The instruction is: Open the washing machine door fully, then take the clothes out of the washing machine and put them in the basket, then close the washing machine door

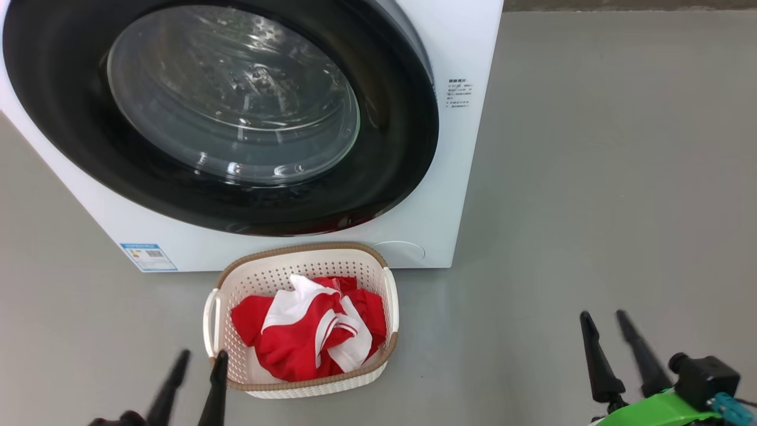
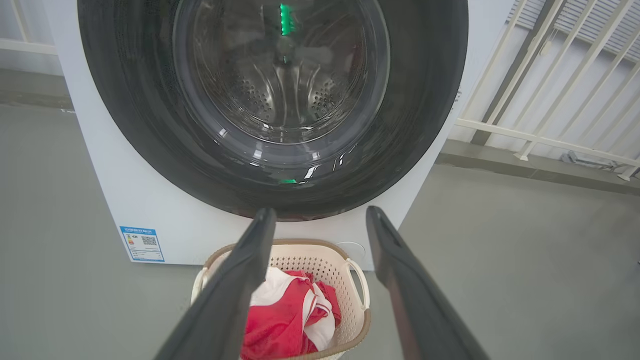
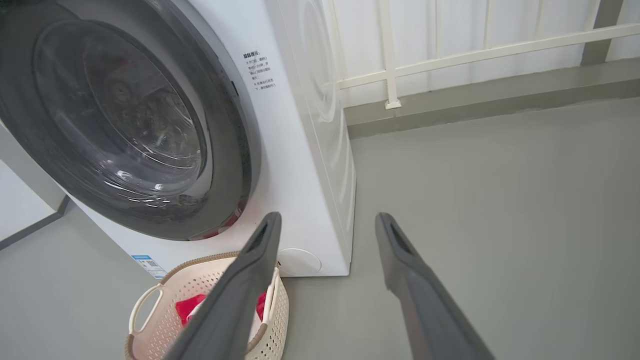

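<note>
Door (image 1: 402, 148) was shut, clothes (image 1: 307, 340) sat in basket (image 1: 307, 251) before washer (image 1: 464, 47). Left hand (image 1: 203, 354) and right hand (image 1: 602, 315) were both spread, holding nothing.

The washing machine door (image 1: 71, 118) sat closed against the washing machine (image 1: 467, 47), its black rim and glass bowl barring the way to the drum; the basket (image 1: 301, 247) stood just before the machine, below the door, with only a slim strip of floor (image 1: 591, 177) between them; the clothes (image 1: 307, 337) took up most of the basket (its top lay free from above); the left gripper (image 1: 203, 353) hovered at its near left corner; broad floor ran free to the right, around the right gripper (image 1: 603, 313); a white railing (image 3: 450, 55) bounded the far side.
</note>
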Robot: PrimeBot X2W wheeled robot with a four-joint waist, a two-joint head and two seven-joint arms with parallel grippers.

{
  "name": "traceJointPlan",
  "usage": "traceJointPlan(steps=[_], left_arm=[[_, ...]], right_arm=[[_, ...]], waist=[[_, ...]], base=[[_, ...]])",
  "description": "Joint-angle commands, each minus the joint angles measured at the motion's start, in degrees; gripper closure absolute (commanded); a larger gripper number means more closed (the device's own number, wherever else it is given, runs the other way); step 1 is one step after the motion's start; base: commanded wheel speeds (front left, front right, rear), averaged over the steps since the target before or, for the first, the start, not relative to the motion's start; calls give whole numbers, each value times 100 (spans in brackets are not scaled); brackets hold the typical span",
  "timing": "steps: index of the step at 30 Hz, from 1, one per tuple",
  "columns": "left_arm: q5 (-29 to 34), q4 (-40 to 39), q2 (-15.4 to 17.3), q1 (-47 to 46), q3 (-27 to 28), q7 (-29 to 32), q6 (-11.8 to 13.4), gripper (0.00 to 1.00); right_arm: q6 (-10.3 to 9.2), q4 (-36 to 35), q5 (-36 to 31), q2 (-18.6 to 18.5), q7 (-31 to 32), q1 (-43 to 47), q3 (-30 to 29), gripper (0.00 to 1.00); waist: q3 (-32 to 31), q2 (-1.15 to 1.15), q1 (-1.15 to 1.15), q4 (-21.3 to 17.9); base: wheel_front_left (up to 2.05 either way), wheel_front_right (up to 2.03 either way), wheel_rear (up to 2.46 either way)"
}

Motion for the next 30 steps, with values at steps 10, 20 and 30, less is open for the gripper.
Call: traceJointPlan(steps=[10, 20, 30], left_arm=[[-307, 330, -181, -24, -47, 81, 5, 100], [-824, 370, -192, -100, 3, 206, 3, 100], [-1396, 413, -209, -187, 64, 348, -2, 100]], right_arm=[[0, 303, 313, 76, 77, -15, 50, 100], [-1, 288, 838, 45, 206, -86, 41, 100], [-1, 258, 1418, 15, 355, -158, 22, 100]], waist=[[-25, 0, 10, -17], [-48, 0, 0, -46], [-80, 0, 0, -77]], base=[[0, 0, 0], [0, 0, 0], [0, 0, 0]])
